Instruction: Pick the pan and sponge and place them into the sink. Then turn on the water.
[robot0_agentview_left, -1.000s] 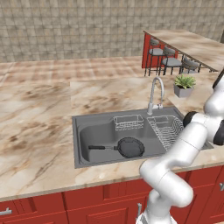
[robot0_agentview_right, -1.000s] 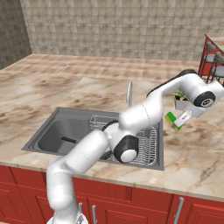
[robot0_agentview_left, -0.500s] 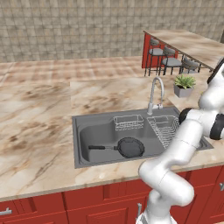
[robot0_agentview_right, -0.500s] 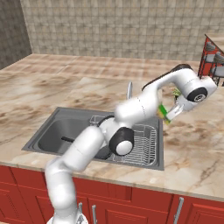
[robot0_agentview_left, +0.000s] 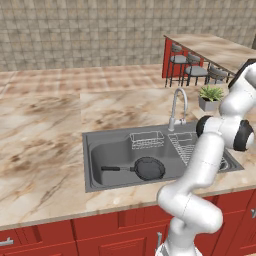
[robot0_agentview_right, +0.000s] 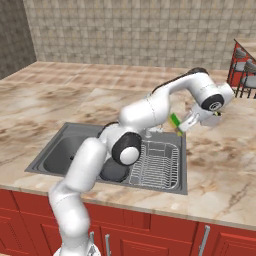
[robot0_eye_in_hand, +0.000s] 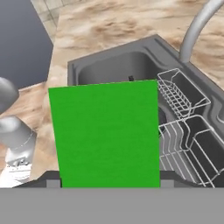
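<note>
The pan (robot0_agentview_left: 148, 168) already lay in the sink (robot0_agentview_left: 97, 145), low in the middle of the left base view, its handle pointing toward the left of the frame, so that half of the placing looked done. The step in hand was the carrying of the sponge (robot0_agentview_right: 175, 122). In the right base view it sat right of centre, held in the air by the tool (robot0_agentview_right: 183, 125) above the far right corner of the basin, over the ribbed draining rack (robot0_agentview_right: 155, 162) and near the counter (robot0_agentview_right: 225, 165). In the hand view the sponge (robot0_eye_in_hand: 105, 133) covered the middle of the frame as a flat green face, with the basin, the wire basket (robot0_eye_in_hand: 177, 94) and the rack behind and to the right of it. The tool was closed on the sponge; the fingertips themselves showed at its left and right edges.

The next move, by my judgement, called for bringing the sponge over the open basin rather than the rack, lowering it, and letting go clear of the pan. The faucet (robot0_agentview_left: 178, 107) stood at the back rim with no stream that I could see, so the water remained to be turned on.

The sink held the pan, the small wire basket (robot0_agentview_left: 147, 139) and the rack.
</note>
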